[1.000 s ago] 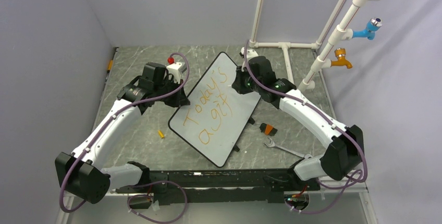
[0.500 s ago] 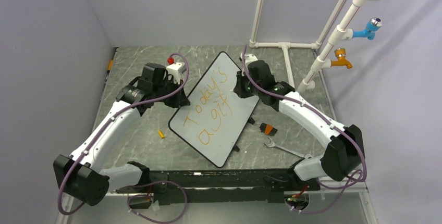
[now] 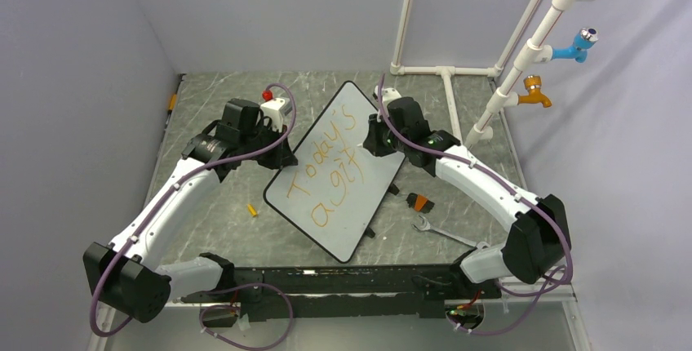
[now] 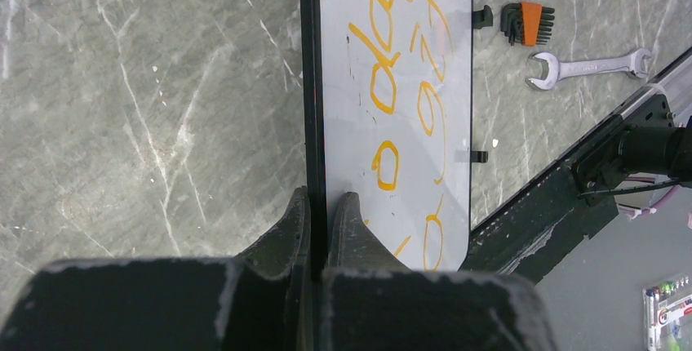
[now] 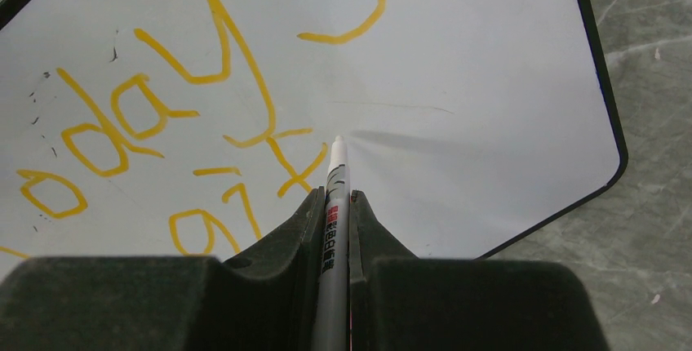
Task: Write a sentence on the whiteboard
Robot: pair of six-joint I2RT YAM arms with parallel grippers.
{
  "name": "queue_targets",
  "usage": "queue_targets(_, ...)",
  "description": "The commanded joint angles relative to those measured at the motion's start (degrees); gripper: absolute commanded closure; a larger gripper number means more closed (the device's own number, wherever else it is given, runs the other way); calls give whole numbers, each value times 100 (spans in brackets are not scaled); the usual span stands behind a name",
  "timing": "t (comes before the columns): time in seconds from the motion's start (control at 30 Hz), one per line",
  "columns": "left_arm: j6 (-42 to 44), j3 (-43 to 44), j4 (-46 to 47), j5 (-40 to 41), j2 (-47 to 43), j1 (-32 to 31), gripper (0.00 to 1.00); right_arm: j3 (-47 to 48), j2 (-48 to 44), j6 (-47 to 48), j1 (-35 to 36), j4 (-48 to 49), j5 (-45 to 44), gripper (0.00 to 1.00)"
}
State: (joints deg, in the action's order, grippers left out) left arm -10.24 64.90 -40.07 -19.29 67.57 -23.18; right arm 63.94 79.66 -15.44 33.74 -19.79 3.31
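Writing appears to be the step in hand and, by my judgement, it is close to done. The whiteboard is held up off the table, askew between the two arms. The sentence reads "Today's a gif" in orange, on two lines. The left gripper is pinched narrow on the board's black rim at one long edge, one finger over the face and one outside it, steadying the board. The right gripper is clamped on a white marker, whose tip sits just beside the cross-stroke of the final "f". Whether the tip touches the surface cannot be told. If the sentence is finished, the next move calls for a clean lift off the face to avoid a stray stroke. A wrench lies off the board, near the right arm.
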Motion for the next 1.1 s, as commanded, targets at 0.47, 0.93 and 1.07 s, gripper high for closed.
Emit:
queue_targets(0.47,611,-57,-24,931,-34,-11,100,11,266,6,-77,475,-68,100)
queue_targets(0.93,611,-57,-19,948,-19,-10,100,247,474,41,-208,510,-78,100)
queue_targets(1.07,611,-54,-18,947,-16,-11,100,296,523,24,-231,554,-60,100)
